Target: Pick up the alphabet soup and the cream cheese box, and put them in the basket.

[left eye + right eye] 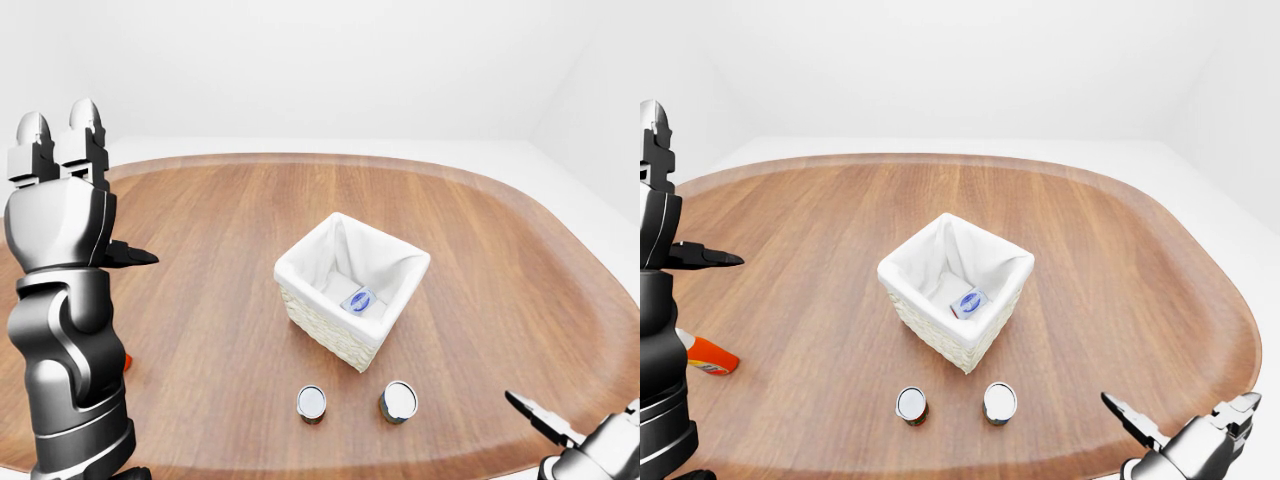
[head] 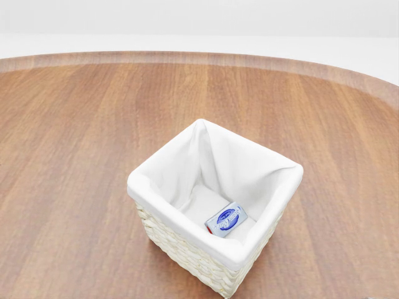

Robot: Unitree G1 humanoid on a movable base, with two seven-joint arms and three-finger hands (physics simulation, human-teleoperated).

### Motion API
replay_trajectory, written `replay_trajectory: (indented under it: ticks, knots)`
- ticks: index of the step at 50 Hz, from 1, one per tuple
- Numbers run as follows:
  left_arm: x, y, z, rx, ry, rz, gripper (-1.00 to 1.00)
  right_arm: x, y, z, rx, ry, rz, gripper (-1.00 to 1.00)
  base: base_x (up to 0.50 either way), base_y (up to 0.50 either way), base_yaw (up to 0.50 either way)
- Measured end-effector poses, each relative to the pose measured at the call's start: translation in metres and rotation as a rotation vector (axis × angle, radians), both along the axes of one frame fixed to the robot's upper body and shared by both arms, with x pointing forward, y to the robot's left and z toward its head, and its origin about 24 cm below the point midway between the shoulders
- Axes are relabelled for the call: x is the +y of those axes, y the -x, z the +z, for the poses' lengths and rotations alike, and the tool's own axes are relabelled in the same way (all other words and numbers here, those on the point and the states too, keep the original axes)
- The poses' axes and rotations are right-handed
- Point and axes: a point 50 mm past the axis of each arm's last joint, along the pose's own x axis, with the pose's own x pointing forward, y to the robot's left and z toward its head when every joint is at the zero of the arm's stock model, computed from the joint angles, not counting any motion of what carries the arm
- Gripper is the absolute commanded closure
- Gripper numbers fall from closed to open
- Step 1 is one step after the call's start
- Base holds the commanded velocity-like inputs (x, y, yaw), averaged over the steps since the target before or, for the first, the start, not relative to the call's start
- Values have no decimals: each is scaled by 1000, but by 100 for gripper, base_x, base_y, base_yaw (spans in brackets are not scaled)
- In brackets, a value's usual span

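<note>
One cream cheese box (image 2: 226,220), white-blue label up, inside basket (image 2: 187,246).

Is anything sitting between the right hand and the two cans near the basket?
Nothing visible. In the right-eye view the right hand is at the lower right, and only bare table lies between it and the two cans below the basket.

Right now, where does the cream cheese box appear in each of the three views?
Left-eye view: cream cheese box lies inside the basket, just right of centre.
Head view: inside the basket, lower middle.
Right-eye view: inside the basket, near centre.
Shared landmark: the white-lined basket itself.
</note>
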Motion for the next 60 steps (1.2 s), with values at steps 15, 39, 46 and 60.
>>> replay_trajectory:
  ticks: [15, 39, 46, 60]
  knots:
    - [0, 0, 0, -1, 0, 0, -100, 5, -5, -6, 34, -15, 59, -100, 0, 0, 0]
    - [0, 2, 1, -3, -3, 1, -100, 24, -23, -12, 75, -89, 291, -100, 0, 0, 0]
    - [0, 1, 0, -4, 0, 1, -100, 31, -25, -13, 77, -133, 366, -100, 0, 0, 0]
    - [0, 1, -1, 0, 0, 1, -100, 47, -29, -10, 36, -241, 529, -100, 0, 0, 0]
